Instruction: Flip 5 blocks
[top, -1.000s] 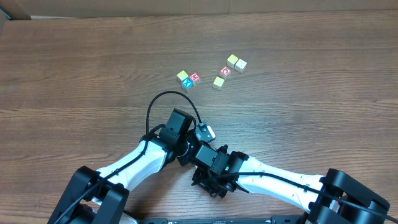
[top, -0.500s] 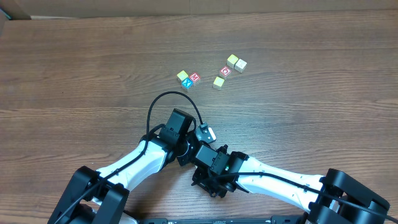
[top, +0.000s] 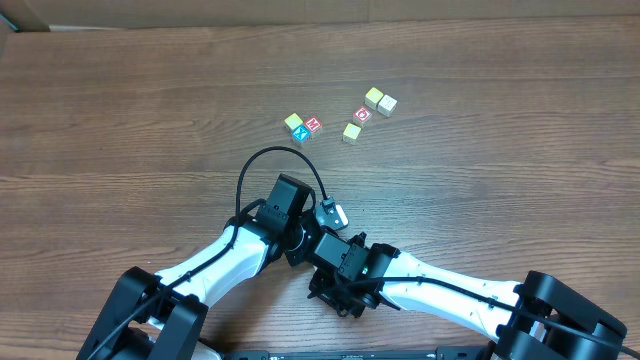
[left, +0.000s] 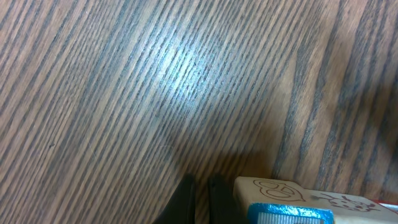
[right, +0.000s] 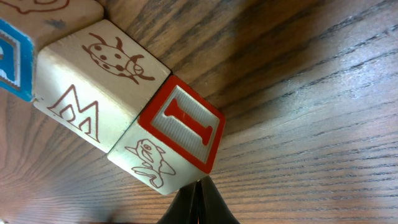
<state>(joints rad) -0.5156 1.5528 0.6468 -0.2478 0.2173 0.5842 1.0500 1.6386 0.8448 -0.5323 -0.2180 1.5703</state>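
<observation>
**A:** Wood-grain table (top: 120, 120) fills every view. Where are the blocks?

**B:** From overhead, seven lie well apart from the arms. On the left a yellow-green block (top: 293, 121), a blue block (top: 301, 134) and a red M block (top: 314, 124) touch in one cluster. To the right sits a red O block (top: 362, 114), with another yellow-green one near it. Further up is a touching pair whose line runs from upper left to lower right.

**A:** Anything near the wrists?

**B:** The right wrist view shows three in a touching row that slants from upper left to lower right. They are a blue-rimmed block (right: 12, 56), a ladybug block (right: 93, 87) and a red I block (right: 180, 130). The stem of the I lies along that same slant. Each is a cube, so only the row has a long axis.

**A:** Fingers?

**B:** The right gripper (right: 198, 202) has its tips pressed together to a point and holds nothing. It sits just below the red I block's lower corner, and I cannot tell whether it touches. The left gripper (left: 200, 198) is closed too, with only a thin slit between the tips and nothing in it. A pale block with a blue rim (left: 280, 190) lies just to its right.

**A:** And the arms from above?

**B:** They are folded close together, with both sets of fingers hidden beneath them. A black cable (top: 272, 149) loops over the left arm, near a white plug (top: 335, 213).
</observation>
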